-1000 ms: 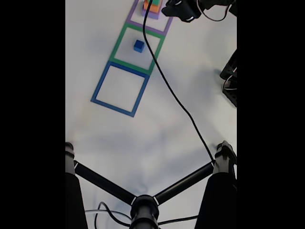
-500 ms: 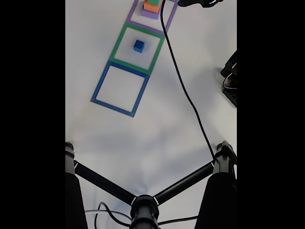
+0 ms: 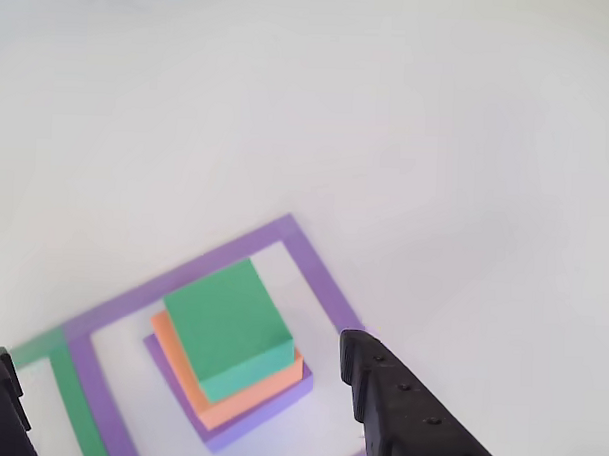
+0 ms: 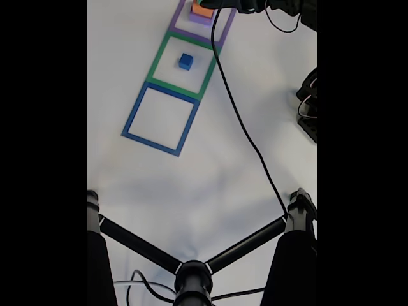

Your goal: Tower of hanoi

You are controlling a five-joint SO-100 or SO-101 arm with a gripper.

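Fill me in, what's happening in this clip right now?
A robot arm is working a Tower of Hanoi with foam blocks. The green block sits on the orange block, which sits on the purple slab, all inside the purple tape square. The gripper is open, its fingers either side of the stack, holding nothing. In the fixed view, the blue cube sits alone in the green tape square; the blue tape square is empty.

We count four foam blocks: one blue cube (image 4: 185, 61), one green block (image 3: 228, 325), one orange block (image 3: 241, 396), one purple slab (image 3: 263, 419); three tape squares (image 4: 160, 118)
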